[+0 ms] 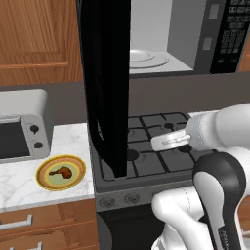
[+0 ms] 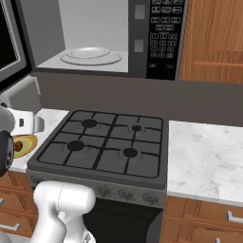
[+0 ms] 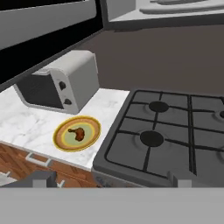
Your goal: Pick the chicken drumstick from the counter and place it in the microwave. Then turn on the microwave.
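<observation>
Looking along the end effector: you see its two dark fingertips (image 3: 43,178) low in the hand view, set far apart with nothing between them, so the jaws stand wide and empty.
End effector (image 3: 111,180): you have it above the front edge of the stovetop (image 3: 166,140), well clear of everything on the counter (image 3: 26,127).
Chicken drumstick (image 3: 78,133): ahead of your end effector and to its left in the hand view, well apart from the fingertips; it lies on the yellow plate (image 3: 65,142), near the plate's middle.
Yellow plate: it rests flat on the counter, just beside the stovetop's left edge and in front of the toaster oven (image 3: 61,83).
Toaster oven: silver, two knobs on its front, farther from your end effector than the plate, toward the back of the counter.
Microwave (image 2: 104,38): above and beyond your end effector, mounted over the stovetop; its cavity is open to view with a white plate on the round glass turntable (image 2: 90,56).
Microwave door (image 1: 107,83): swung fully out, edge-on in the left base view, hanging over the stovetop's left side.
Keypad (image 2: 163,38): on the microwave's right side, up and to the right of your end effector.
Arm (image 1: 215,132): you see it reaching across the stovetop in the left base view.
</observation>
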